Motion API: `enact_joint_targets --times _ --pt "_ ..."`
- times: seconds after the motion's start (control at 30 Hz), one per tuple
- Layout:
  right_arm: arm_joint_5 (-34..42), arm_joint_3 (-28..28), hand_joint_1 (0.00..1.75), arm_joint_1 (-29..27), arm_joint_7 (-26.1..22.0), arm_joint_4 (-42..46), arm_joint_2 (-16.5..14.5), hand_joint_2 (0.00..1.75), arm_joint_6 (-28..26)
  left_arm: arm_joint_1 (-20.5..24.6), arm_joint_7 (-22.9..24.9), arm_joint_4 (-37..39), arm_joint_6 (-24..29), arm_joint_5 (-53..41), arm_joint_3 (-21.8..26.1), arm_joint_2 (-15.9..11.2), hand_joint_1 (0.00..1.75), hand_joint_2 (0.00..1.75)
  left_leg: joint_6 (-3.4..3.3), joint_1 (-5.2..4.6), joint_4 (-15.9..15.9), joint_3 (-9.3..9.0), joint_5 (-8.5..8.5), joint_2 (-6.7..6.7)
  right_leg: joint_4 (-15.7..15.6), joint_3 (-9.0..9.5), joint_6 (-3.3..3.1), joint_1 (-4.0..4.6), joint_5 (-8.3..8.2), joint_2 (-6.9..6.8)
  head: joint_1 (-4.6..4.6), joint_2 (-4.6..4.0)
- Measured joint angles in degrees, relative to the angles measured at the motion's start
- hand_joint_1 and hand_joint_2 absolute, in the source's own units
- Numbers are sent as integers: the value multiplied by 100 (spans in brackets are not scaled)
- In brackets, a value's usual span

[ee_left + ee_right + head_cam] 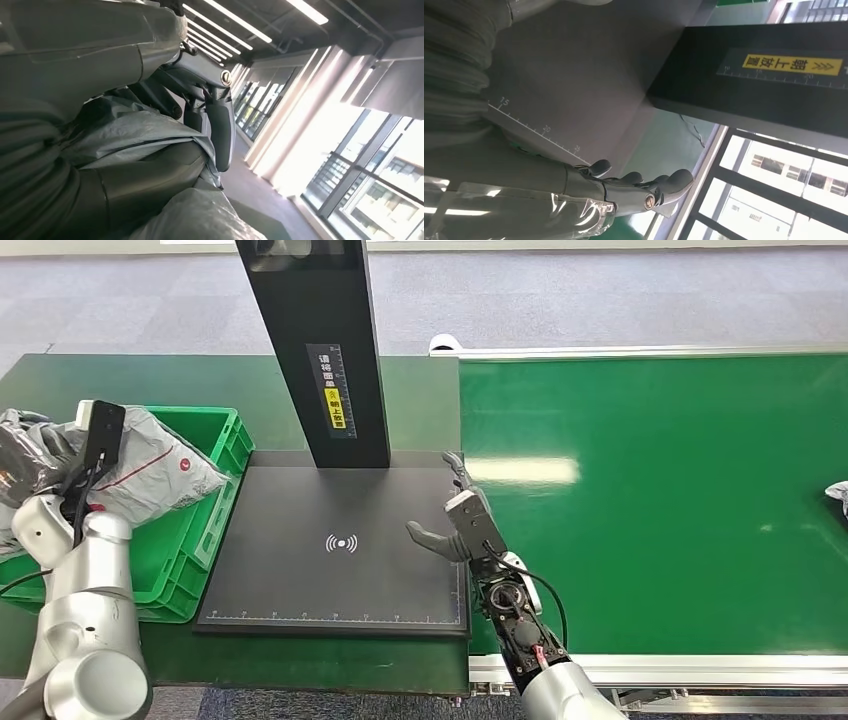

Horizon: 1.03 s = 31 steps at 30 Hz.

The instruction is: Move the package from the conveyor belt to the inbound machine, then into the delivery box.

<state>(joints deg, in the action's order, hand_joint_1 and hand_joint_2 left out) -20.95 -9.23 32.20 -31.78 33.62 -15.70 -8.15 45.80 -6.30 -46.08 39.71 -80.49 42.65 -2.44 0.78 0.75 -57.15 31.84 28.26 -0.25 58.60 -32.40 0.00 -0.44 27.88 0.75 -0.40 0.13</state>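
- Left hand (pixel 200 107) closed around the grey package (pixel 150 465), fingers and thumb clamped on crumpled plastic film in the left wrist view; seen from the head view raised over the green delivery box (pixel 215 505), package bulging out to the side above the box's rim.
- Package: soft, wrinkled grey poly mailer, a small red-and-white round mark on its side, irregular lumpy shape; whether it touched the box rim, cannot tell.
- Right hand (pixel 462 520) empty, fingers apart and nearly straight, thumb stuck out toward the scanner mat; poised over the seam between the inbound machine's black platform (pixel 290 580) and the conveyor belt (pixel 650 500).
- Right wrist view: same spread fingers (pixel 634 179) over the matte platform, white ruler ticks printed along its edge.
- Inbound machine: flat, dark, matte slab with a white wireless symbol (pixel 342 543) near its middle and a ruled scale on its front edge; a tall black post (pixel 325 350) rising at the back, bearing a yellow label (pixel 337 405) and a vertical scale.
- Delivery box: rigid green plastic crate with ribbed, slotted walls, just beside the platform on the robot's left.
- Conveyor belt: glossy green surface with bright reflections, framed by silver metal rails, right of the platform.
- Pale crumpled item (pixel 838 495) at the belt's far right edge, cut off; too little shown to identify.
- Grey carpeted floor (pixel 600 300) beyond.
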Motion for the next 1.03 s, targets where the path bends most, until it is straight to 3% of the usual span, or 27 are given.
enact_joint_targets --times 0.1,0.13,0.23,0.27,0.4,0.47,0.53,0.73,0.83,0.9,1.03 --pt "-12 -30 0 -13 11 2 1 175 5 138 162 573 -57 -29 16 -176 174 175 0 0 0 0 0 -2 0 1 0 0 0 -1 -1 0" --pt "-12 -33 0 -15 15 4 1 175 6 171 222 750 -84 -63 16 -220 151 175 0 0 0 0 0 -1 0 1 0 0 0 -1 -1 0" --pt "-18 -40 0 -18 32 11 10 175 13 247 351 1185 -221 -107 14 -306 20 175 0 0 0 -1 -1 -2 0 1 0 0 0 -1 1 -1" --pt "-27 -46 0 -18 49 13 13 175 15 272 383 1329 -301 -103 11 -327 0 175 0 0 0 -1 -1 -4 0 2 0 0 0 -1 1 -1" --pt "-75 -98 0 -17 133 13 14 175 22 306 188 1795 -930 95 -7 -342 0 175 0 0 -1 -1 -1 -5 -1 2 0 -1 0 -1 1 -1" --pt "-86 -121 0 -16 164 13 14 175 28 305 -141 1966 -1354 301 -13 -303 0 87 0 -1 -1 1 -1 -6 -1 2 0 -1 0 -1 0 0" --pt "-89 -131 0 -15 177 13 13 175 23 306 -551 2055 -1396 569 -13 -233 0 0 0 -2 -1 1 -1 -7 -1 2 0 -2 0 -2 0 0" --pt "-52 -132 0 -16 176 13 11 175 1 332 -1414 2079 -896 1270 -4 -36 0 0 0 -4 -1 0 -1 -8 -2 3 0 -5 0 -3 -1 0" --pt "11 -131 0 -15 151 13 12 175 -36 218 -2679 1774 -589 2663 -102 128 0 0 0 -4 -1 0 -1 -12 -2 5 1 -5 0 -8 -1 0" --pt "44 -128 0 -14 139 13 15 175 -67 69 -3236 1388 -495 3564 -361 274 0 0 -2 -5 -1 1 -2 -25 -3 10 1 -6 1 -25 -2 0" --pt "67 -128 0 -11 136 13 17 175 -91 -106 -3368 931 -469 3946 -767 454 0 0 -7 -6 -1 4 -6 -45 -7 19 3 -7 2 -51 0 -1"
